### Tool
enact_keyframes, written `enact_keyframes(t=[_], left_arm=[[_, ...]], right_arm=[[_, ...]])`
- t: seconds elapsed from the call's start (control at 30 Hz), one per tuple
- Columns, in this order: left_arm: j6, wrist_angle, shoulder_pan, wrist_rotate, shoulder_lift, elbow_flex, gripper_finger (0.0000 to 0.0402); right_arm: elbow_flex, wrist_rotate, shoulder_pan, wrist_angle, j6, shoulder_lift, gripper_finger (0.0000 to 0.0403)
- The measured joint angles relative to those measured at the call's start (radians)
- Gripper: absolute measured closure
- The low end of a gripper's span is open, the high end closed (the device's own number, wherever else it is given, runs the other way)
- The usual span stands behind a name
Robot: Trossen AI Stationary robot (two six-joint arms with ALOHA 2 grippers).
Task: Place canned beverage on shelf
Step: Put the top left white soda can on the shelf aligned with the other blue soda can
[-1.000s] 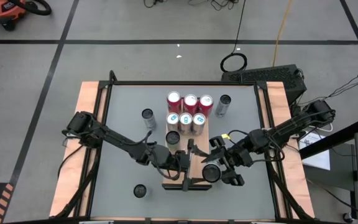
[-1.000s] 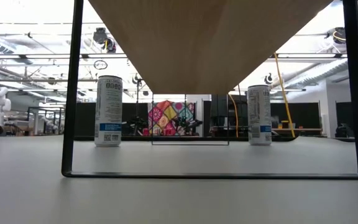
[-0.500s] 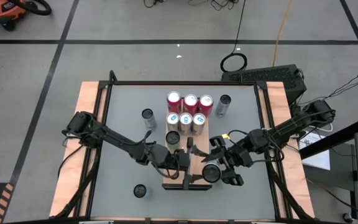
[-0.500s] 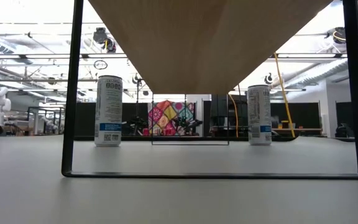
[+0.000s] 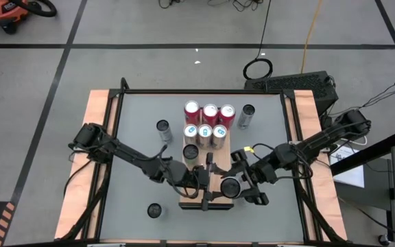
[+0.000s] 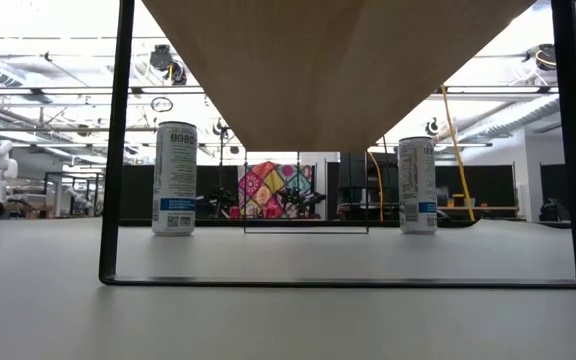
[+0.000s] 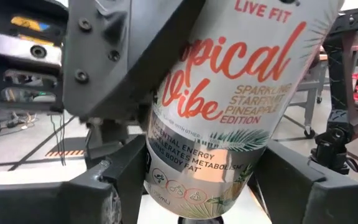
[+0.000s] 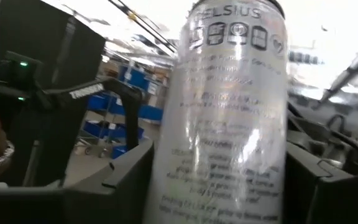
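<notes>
Silver can sits upright over the near end of the shelf, pinched between the right gripper fingers; left gripper alongside, jaws spread around the same can, contact unclear.

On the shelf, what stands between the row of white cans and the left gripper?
One lone can stands there on the shelf; the high view shows it.
</notes>
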Motion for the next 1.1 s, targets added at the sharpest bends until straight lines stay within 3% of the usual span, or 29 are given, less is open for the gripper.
enact_keyframes(t=[0.23, 0.53, 0.7, 0.87, 1.1], left_arm=[[0.002, -0.009, -0.022, -0.104, 0.0, 0.0, 0.0158], [0.008, 0.008, -0.045, -0.484, 0.001, 0.0, 0.0157], [0.007, 0.017, -0.041, -0.503, 0.001, 0.0, 0.0157], [0.012, 0.015, -0.038, -0.513, 0.001, 0.0, 0.0157], [0.014, 0.003, -0.036, -0.497, 0.001, 0.0, 0.0157]], right_arm=[[0.002, 0.192, 0.066, -0.157, -0.003, -0.076, 0.0106], [0.022, 0.66, 0.211, -0.211, -0.097, -0.129, 0.009], [0.135, 0.803, 0.24, -0.347, -0.098, -0.095, 0.009], [0.229, 0.856, 0.244, -0.475, -0.103, -0.065, 0.009], [0.238, 0.854, 0.246, -0.515, -0.091, -0.064, 0.0093]])
